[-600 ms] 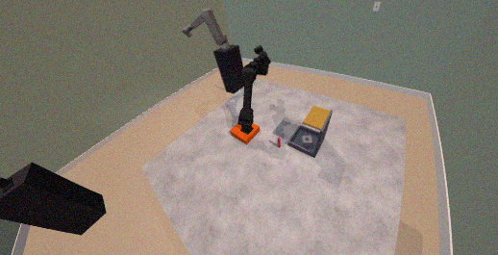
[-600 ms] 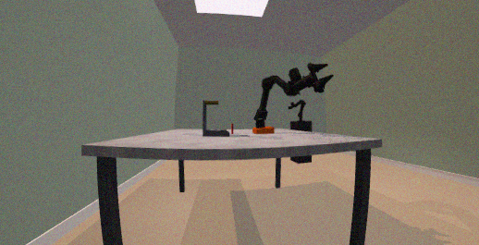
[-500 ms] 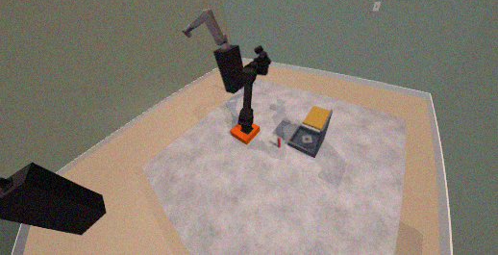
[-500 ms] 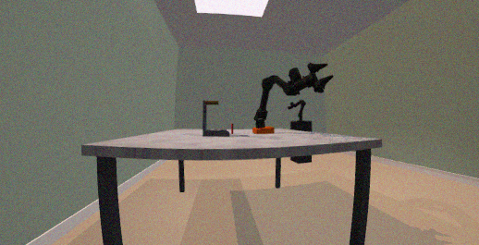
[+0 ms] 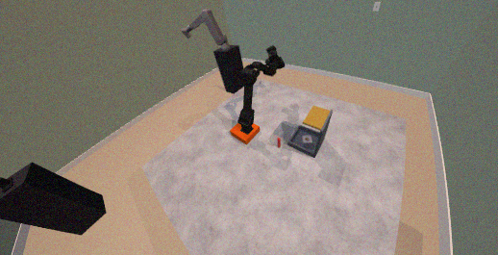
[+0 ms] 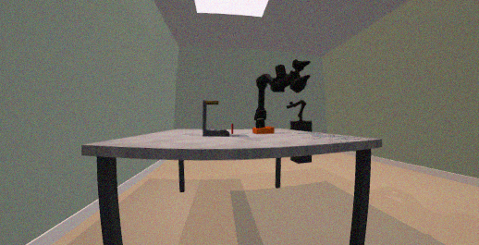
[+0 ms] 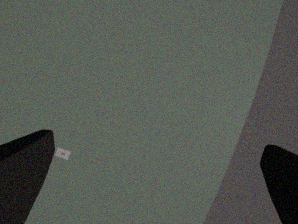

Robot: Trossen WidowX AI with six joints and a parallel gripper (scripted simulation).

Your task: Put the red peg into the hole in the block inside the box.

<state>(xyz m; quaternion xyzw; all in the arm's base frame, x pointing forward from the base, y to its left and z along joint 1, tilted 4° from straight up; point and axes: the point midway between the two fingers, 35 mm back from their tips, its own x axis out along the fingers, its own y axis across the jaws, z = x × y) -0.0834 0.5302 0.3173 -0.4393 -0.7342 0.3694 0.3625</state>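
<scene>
The red peg (image 5: 279, 142) (image 6: 232, 128) stands upright on the table, a little outside the open front of the box. The dark grey box (image 5: 326, 129) (image 6: 204, 119) has a tall back wall. Its flat yellow roof (image 5: 317, 117) (image 6: 211, 102) sticks out from the top of that wall. A light block (image 5: 305, 138) with a dark hole sits on the box floor in the top view. My gripper (image 6: 309, 69) (image 7: 161, 149) is wide open and empty, raised high above the table and well away from peg and box. The wrist view shows neither peg nor box.
The arm's orange base (image 5: 245, 133) (image 6: 264, 130) stands on the table (image 5: 216, 181) (image 6: 231, 152), on the peg's side away from the box. A second, grey arm (image 5: 208, 19) (image 6: 301, 106) on a black pedestal is behind, off the table. A black block (image 5: 53, 200) is at the lower left in the top view.
</scene>
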